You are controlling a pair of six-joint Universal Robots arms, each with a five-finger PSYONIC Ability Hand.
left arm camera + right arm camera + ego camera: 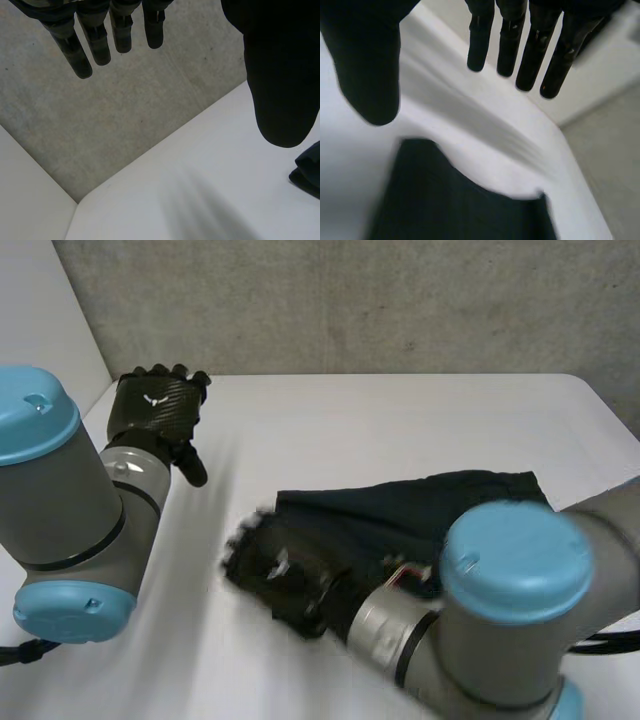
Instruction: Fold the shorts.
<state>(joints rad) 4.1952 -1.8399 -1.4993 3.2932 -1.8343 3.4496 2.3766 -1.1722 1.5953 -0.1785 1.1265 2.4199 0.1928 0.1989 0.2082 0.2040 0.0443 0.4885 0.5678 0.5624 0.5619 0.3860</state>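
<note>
Dark navy shorts (pixel 420 505) lie bunched on the white table (pixel 400 420), right of the middle. My right hand (pixel 270 575) hovers at their left end, and its wrist view shows its fingers (pixel 510 40) straight, the thumb spread apart and nothing held. Below that palm lie the shorts (pixel 455 205), with a free edge toward the fingertips. My left hand (pixel 155 410) is raised over the table's far left corner, away from the cloth. Its fingers (pixel 97 42) are straight and empty. A small corner of the shorts (pixel 307 170) shows beside its thumb.
A grey concrete wall (pixel 350 300) runs right behind the table's far edge. A white panel (pixel 40 310) stands at the far left. Bare table top stretches between the two hands and beyond the shorts.
</note>
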